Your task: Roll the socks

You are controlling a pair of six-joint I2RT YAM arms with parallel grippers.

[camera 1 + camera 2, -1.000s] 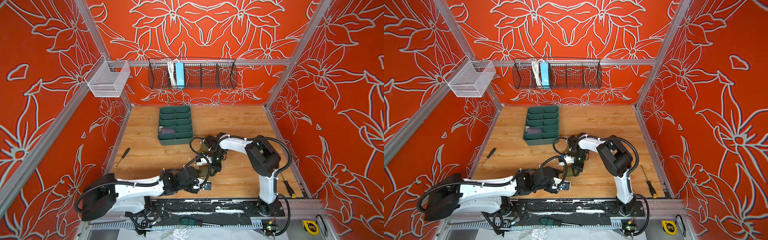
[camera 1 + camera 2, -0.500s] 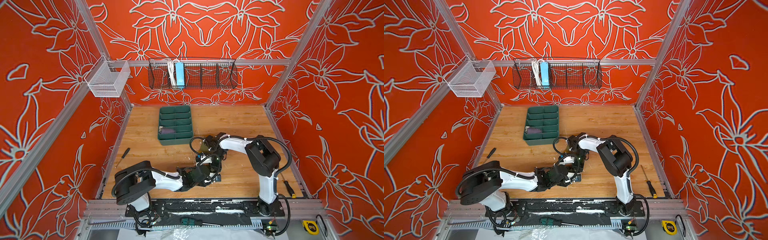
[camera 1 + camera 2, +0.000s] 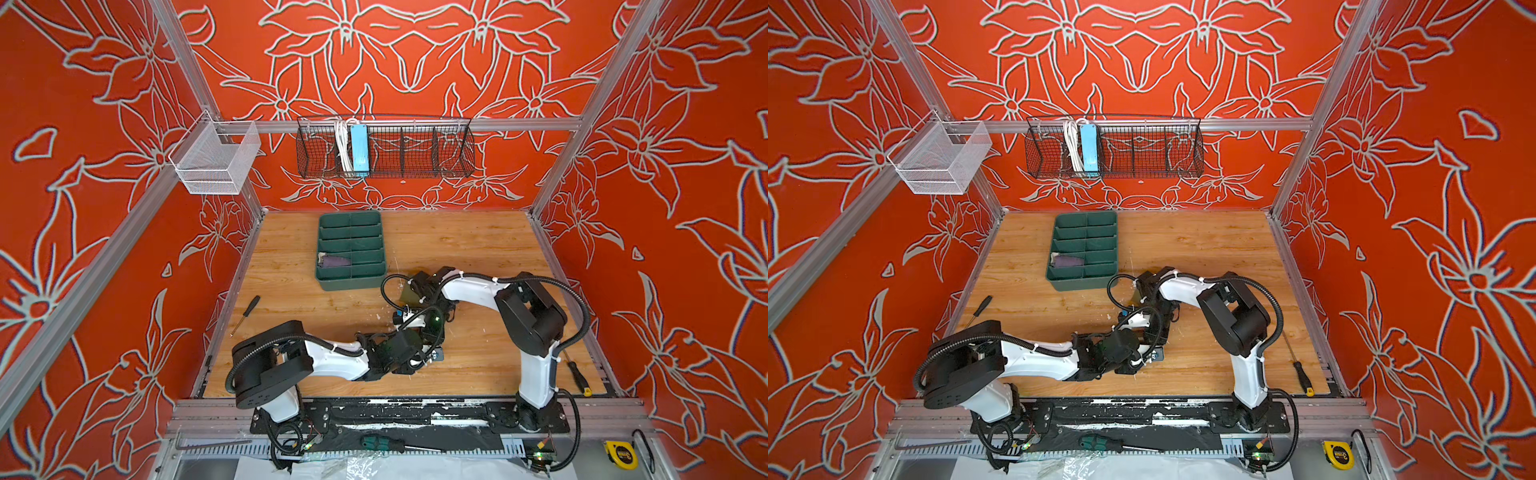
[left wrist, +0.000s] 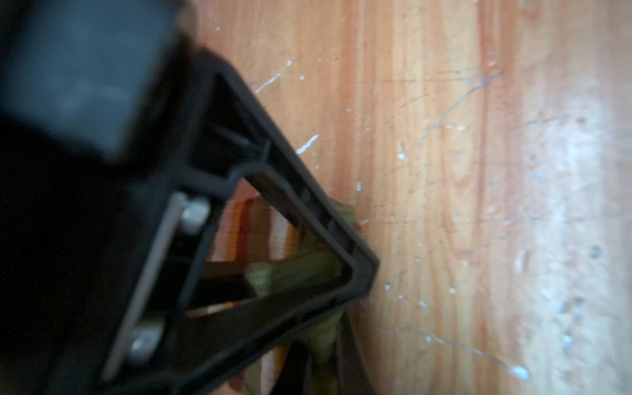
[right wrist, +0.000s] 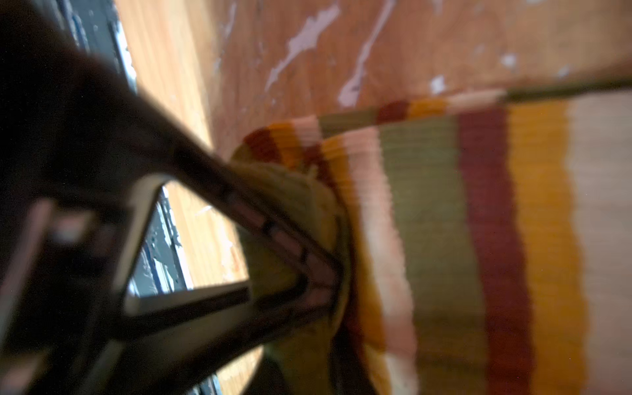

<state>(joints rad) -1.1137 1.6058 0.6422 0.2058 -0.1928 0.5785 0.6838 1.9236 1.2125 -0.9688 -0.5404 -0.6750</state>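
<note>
Rolling the olive sock [image 5: 434,222] seems half done at the table's [image 3: 478,249] front middle: flat ribbed stripes beyond a soft bunched roll. The left gripper [image 4: 345,307] clamps that roll; the right gripper is closed on it too, and next it must turn. The purple sock [image 3: 334,262] lies in the tray [image 3: 353,284].

Red-orange walls [image 3: 395,62] with pale outlined lily pattern enclosing workspace on three sides in both top views. Aluminium frame posts [image 3: 185,75] running up corners, crossbar [image 3: 519,124] spanning back wall. Black wire basket [image 3: 415,151] hanging from crossbar at upper centre. White mesh basket [image 3: 216,162] hanging at upper left. Light wooden floor [image 3: 457,241] filling centre of frame, showing white scuffs and fine scratches. Green divided tray [image 3: 351,284] sitting on wood, left of centre. Pale glare washing over same wood in left wrist view.
</note>
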